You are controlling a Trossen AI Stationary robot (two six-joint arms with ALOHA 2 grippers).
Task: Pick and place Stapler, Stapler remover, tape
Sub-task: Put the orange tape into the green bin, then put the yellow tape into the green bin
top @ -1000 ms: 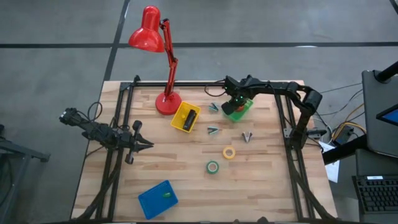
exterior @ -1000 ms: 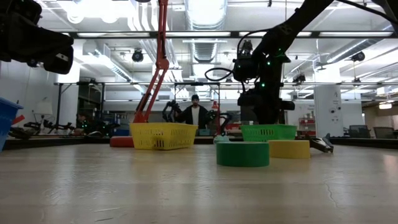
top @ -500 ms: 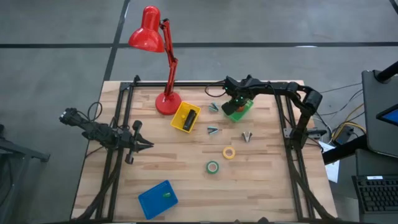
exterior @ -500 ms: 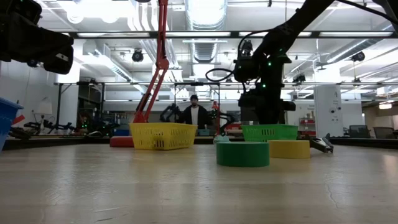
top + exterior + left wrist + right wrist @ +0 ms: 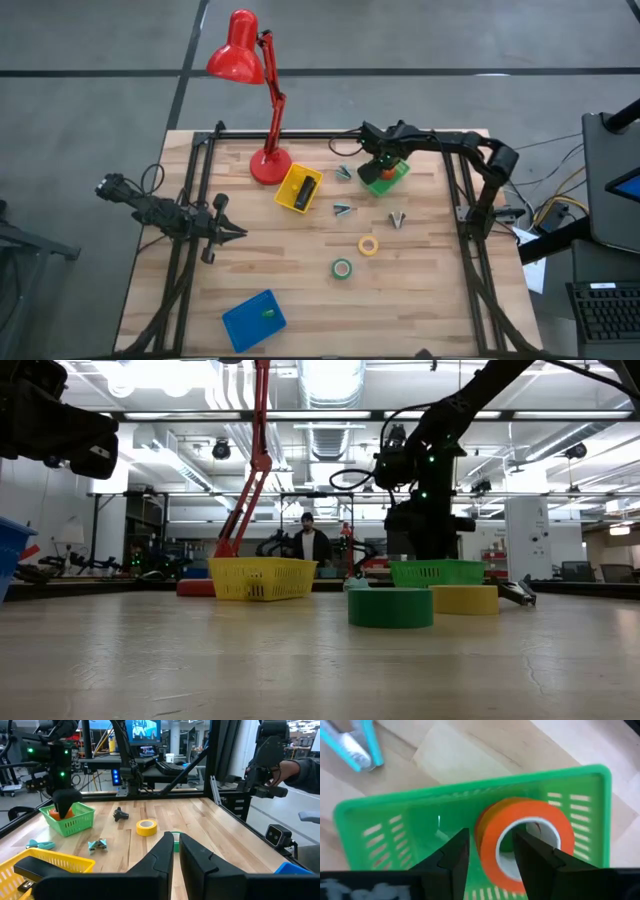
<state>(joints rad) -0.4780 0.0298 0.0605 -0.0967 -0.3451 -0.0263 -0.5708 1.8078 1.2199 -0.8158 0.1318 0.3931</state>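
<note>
My right gripper (image 5: 491, 855) hangs open over the green basket (image 5: 395, 180), where the orange tape roll (image 5: 522, 827) lies. One finger stands outside the roll's wall and the other over its pale core, with a gap showing on both sides. The yellow roll (image 5: 369, 245) and the green roll (image 5: 342, 268) lie flat on the table. No red roll shows. The black stapler (image 5: 306, 189) lies in the yellow basket (image 5: 292, 195). Three small staple removers (image 5: 343, 209) rest on the wood near the baskets. My left gripper (image 5: 228, 232) waits shut at the table's left side.
A red desk lamp (image 5: 268, 165) stands on its base at the far edge, beside the yellow basket. A blue basket (image 5: 253, 320) sits near the near-left corner. Black frame rails run along the left and right edges. A person stands in the room behind the table (image 5: 310, 545).
</note>
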